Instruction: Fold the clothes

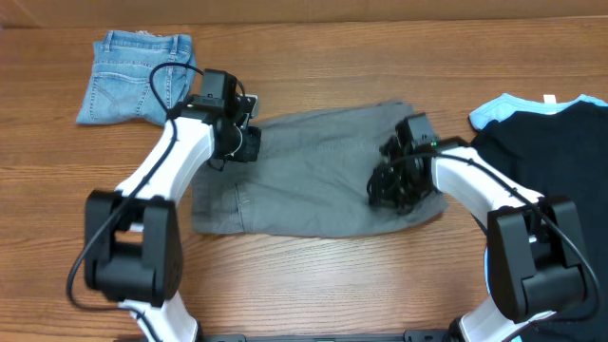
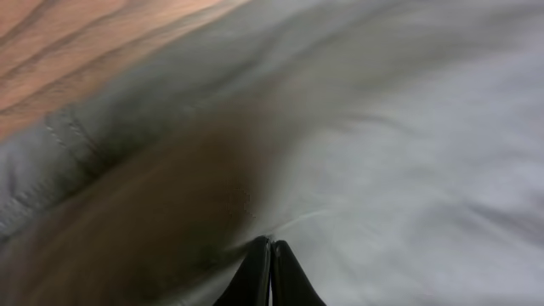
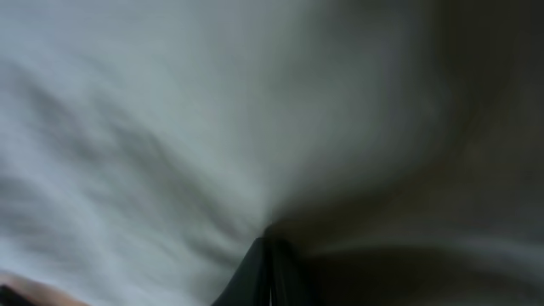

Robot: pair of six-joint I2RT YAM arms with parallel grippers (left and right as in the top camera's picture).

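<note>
Grey shorts [image 1: 313, 171] lie spread flat in the middle of the wooden table. My left gripper [image 1: 244, 142] is at their upper left edge; in the left wrist view its fingers [image 2: 270, 246] are shut, with a crease of the grey cloth [image 2: 408, 127] running from the tips. My right gripper [image 1: 389, 190] is on the shorts' right part; in the right wrist view its fingers [image 3: 268, 238] are shut, and wrinkles in the grey cloth [image 3: 153, 127] gather at the tips.
Folded blue jeans [image 1: 138, 76] lie at the back left. A black shirt [image 1: 551, 142] lies on a light blue garment [image 1: 499, 106] at the right edge. Bare wood [image 1: 332, 285] shows in front of the shorts.
</note>
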